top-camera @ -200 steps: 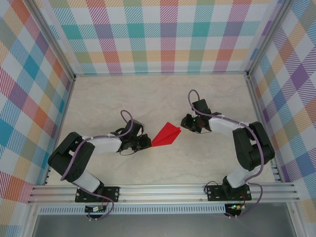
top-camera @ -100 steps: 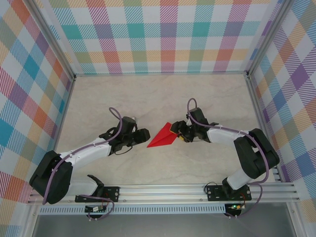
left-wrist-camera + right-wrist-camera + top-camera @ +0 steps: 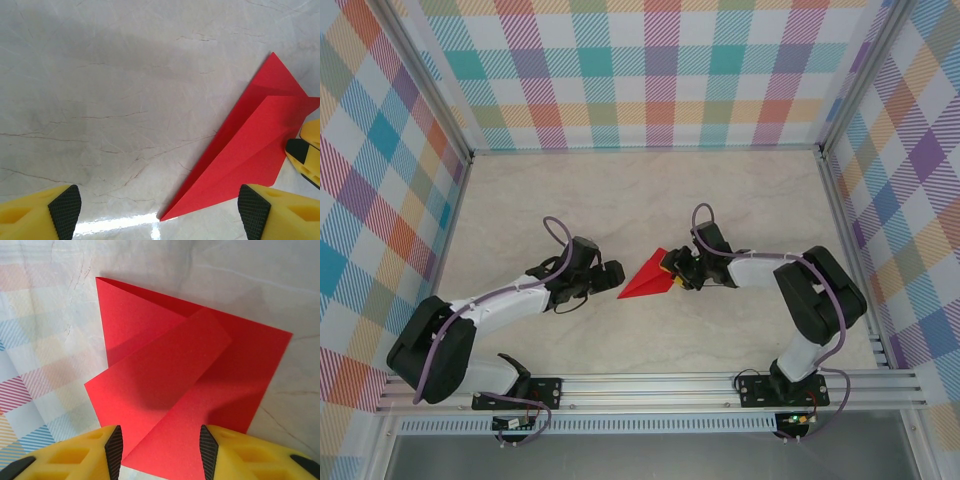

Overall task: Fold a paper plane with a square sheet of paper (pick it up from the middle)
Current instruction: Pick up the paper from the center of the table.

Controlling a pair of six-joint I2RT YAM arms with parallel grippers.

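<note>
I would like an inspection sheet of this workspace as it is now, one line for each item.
Surface: pale marbled table, no stains seen.
Job's things: red paper plane, folded, on the table, nose pointing left.
Clutter: nothing seen.
Grippers: left gripper open, at the nose; right gripper open, astride the tail edge.
Cables: purple cables looped on both arms, clear of the paper.
Surroundings: checked walls, aluminium rail in front.

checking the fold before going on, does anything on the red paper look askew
The paper plane has a top flap lying skewed across the layer beneath, lifted enough to cast a shadow rather than pressed flat.
</note>
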